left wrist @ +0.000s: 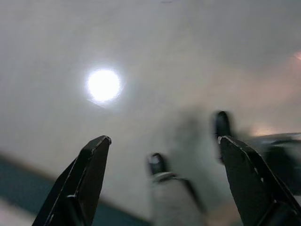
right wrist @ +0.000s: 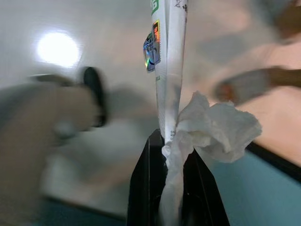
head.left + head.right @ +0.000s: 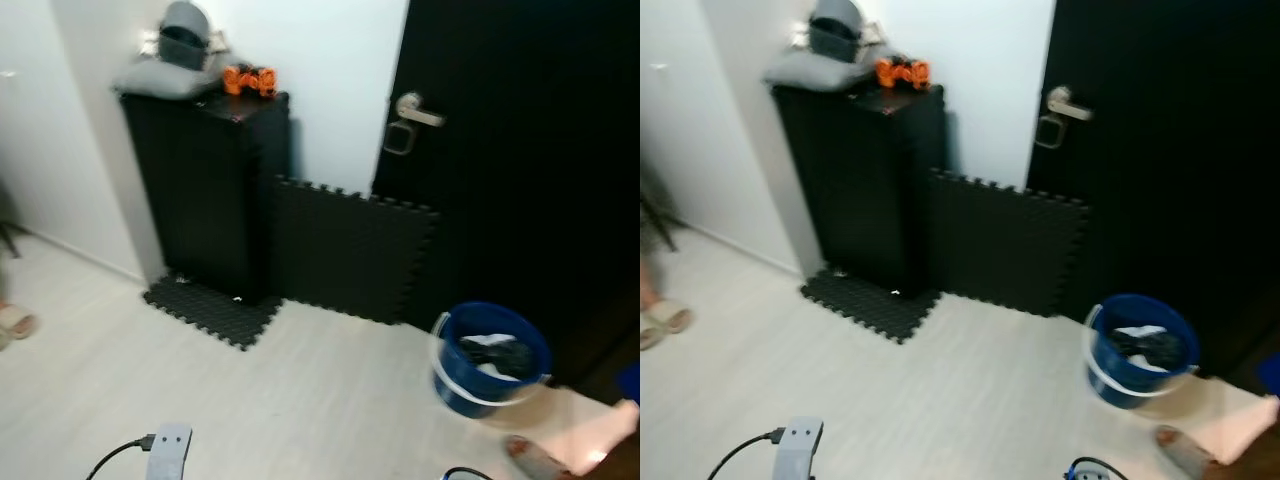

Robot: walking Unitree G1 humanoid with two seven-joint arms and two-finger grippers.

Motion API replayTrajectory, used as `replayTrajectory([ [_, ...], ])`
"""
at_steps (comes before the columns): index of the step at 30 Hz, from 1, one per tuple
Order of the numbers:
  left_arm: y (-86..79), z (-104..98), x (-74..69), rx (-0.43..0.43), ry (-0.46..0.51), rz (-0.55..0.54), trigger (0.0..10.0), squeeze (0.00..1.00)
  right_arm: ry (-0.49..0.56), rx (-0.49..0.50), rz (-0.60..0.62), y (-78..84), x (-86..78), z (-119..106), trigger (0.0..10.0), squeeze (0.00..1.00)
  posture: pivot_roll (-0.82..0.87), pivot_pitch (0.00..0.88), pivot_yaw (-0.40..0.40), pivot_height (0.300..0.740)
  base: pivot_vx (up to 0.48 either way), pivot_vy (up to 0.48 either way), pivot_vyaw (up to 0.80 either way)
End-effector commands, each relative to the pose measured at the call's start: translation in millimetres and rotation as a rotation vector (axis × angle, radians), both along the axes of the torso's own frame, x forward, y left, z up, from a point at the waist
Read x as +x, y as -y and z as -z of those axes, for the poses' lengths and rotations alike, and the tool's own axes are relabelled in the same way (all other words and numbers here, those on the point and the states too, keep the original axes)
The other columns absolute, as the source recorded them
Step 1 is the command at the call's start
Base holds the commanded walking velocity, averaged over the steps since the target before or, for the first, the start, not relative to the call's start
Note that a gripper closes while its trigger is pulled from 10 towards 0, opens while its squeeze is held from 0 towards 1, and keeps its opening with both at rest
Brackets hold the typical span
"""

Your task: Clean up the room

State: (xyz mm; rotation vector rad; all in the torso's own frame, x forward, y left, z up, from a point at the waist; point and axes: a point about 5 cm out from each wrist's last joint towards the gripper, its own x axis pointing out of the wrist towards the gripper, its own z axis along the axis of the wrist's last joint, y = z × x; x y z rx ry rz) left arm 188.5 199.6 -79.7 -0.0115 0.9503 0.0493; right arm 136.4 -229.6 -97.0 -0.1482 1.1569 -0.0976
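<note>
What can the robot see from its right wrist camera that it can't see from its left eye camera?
The right wrist view shows the right gripper shut on a crumpled white tissue and a flat white packet bearing a sticker. The left eye view shows a blue bucket with dark things inside, a black cabinet, an orange toy, a grey cushion and a door handle. Both show the pale floor.

left gripper fingers spread, right gripper clamped
</note>
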Motion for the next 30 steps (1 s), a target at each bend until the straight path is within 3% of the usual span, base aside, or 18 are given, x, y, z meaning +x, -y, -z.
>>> replayTrajectory([
  [1, -0.4, 5.7, -11.5, -0.009, -0.033, -0.030, 10.0, 0.00, -0.016, 0.004, -0.029, -3.1, -0.9, 1.1, 10.0, 0.00, 0.08, 0.008, -0.128, 0.740, 0.000, 0.000, -0.77],
  [4, -0.4, 5.7, -11.7, -0.013, -0.032, -0.038, 10.0, 0.00, -0.015, 0.001, -0.035, -2.3, -0.2, 0.7, 10.0, 0.00, 0.08, 0.008, -0.128, 0.740, 0.000, 0.000, -0.77],
  [5, -2.2, 6.5, -14.0, -0.038, -0.029, -0.093, 10.0, 0.00, 0.010, -0.015, -0.053, 3.6, 9.7, -4.3, 10.0, 0.00, 0.09, 0.010, -0.142, 0.740, 0.000, 0.000, -0.77],
  [7, -2.7, 6.7, -14.7, -0.044, -0.028, -0.107, 10.0, 0.00, 0.018, -0.018, -0.055, 5.2, 12.7, -5.9, 10.0, 0.00, 0.09, 0.010, -0.142, 0.740, 0.000, 0.000, -0.77],
  [9, -5.9, 5.3, -13.0, -0.051, -0.019, -0.113, 10.0, 0.00, 0.042, -0.022, -0.053, 2.7, 27.4, -11.0, 10.0, 0.00, 0.08, 0.010, -0.111, 0.740, 0.000, 0.000, 0.00],
  [13, -8.0, 3.7, -10.6, -0.052, -0.010, -0.108, 10.0, 0.00, 0.052, -0.021, -0.046, -0.8, 34.6, -13.1, 10.0, 0.00, 0.08, 0.009, -0.099, 0.740, 0.064, 0.000, 0.00],
  [25, -10.0, 3.0, -9.9, -0.043, -0.016, -0.065, 10.0, 0.00, 0.019, -0.010, -0.033, -11.0, 23.3, -5.9, 10.0, 0.00, 0.07, 0.014, -0.057, 0.740, 0.328, 0.000, 0.00],
  [30, -10.8, 4.3, -13.2, -0.046, -0.024, -0.067, 10.0, 0.00, -0.021, -0.043, -0.054, -4.4, 12.5, -3.0, 10.0, 0.00, 0.08, 0.017, -0.060, 0.740, 0.480, 0.000, -0.77],
])
